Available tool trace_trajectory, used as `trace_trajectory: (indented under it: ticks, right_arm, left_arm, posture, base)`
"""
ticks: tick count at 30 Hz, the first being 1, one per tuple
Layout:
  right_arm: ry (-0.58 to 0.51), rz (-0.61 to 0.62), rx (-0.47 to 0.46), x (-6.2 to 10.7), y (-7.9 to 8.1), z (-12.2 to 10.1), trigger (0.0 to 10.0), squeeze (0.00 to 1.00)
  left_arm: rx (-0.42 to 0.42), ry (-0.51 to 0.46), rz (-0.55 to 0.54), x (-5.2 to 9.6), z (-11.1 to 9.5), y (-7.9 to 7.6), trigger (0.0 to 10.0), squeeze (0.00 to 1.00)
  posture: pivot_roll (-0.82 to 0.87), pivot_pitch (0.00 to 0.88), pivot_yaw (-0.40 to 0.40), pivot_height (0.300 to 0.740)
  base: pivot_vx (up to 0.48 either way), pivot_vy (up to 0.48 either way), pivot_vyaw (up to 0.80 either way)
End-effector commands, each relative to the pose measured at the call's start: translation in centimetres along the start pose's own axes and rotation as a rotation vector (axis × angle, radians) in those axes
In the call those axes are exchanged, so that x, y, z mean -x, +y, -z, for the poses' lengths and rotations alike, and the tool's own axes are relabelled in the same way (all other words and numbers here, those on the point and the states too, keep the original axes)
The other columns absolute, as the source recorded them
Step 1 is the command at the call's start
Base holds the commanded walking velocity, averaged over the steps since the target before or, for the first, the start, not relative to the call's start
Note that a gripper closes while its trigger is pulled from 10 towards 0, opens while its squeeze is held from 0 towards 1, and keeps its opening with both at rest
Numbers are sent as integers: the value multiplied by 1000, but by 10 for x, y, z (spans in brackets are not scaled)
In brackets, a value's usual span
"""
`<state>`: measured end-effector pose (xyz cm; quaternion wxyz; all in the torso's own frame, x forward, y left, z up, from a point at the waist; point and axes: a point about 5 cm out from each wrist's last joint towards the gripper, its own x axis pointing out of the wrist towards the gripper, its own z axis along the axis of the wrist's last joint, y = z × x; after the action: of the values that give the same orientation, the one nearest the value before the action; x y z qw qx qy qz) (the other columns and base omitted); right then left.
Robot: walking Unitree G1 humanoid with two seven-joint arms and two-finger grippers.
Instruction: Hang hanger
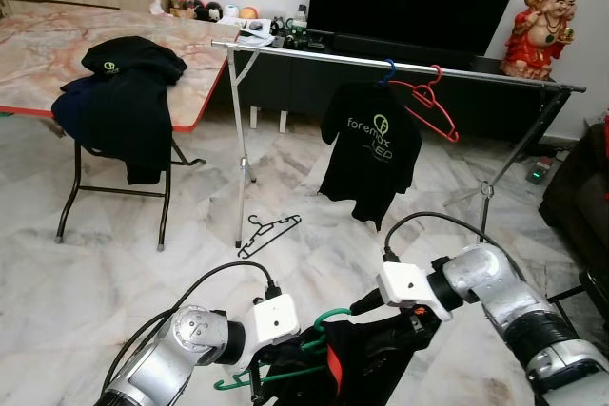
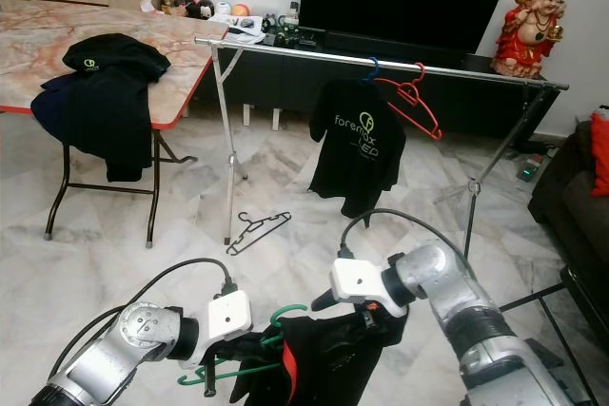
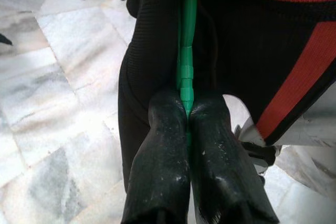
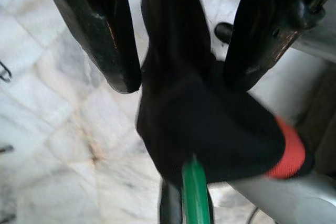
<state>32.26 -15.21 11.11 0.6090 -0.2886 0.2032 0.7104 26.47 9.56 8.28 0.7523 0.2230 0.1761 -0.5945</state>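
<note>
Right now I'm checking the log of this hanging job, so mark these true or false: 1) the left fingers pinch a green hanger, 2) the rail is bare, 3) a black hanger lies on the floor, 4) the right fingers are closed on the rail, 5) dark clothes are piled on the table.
1) True: the left gripper is shut on the green hanger.
2) False: the rail carries a black T-shirt and a red hanger.
3) True: the black hanger lies on the floor.
4) False: the right gripper is open around the black and red garment.
5) True: dark clothes lie on the table.
</note>
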Motion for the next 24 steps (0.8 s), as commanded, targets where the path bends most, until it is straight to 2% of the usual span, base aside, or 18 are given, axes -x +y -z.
trace_trajectory:
  ticks: [1,8,11,24]
  right_arm:
    - [9,-17,8,2,0,0,10000,0]
    - [76,-52,22,-2,2,6,10000,0]
    - [155,-67,42,-2,4,12,10000,0]
    - [164,-75,34,-8,3,12,10000,0]
  left_arm:
    - [-57,-31,17,-2,-16,1,10000,0]
    - [-74,-25,27,-3,-20,2,10000,0]
    - [-86,-23,36,-5,-22,2,10000,0]
    - [-102,-20,50,-6,-26,2,10000,0]
  posture:
    - [174,0,-144,740]
    - [178,0,-147,740]
    - [180,0,-150,740]
    - [188,0,-155,740]
  base:
    - [0,0,0]
    - [0,0,0]
    - [0,0,0]
    - [0,0,0]
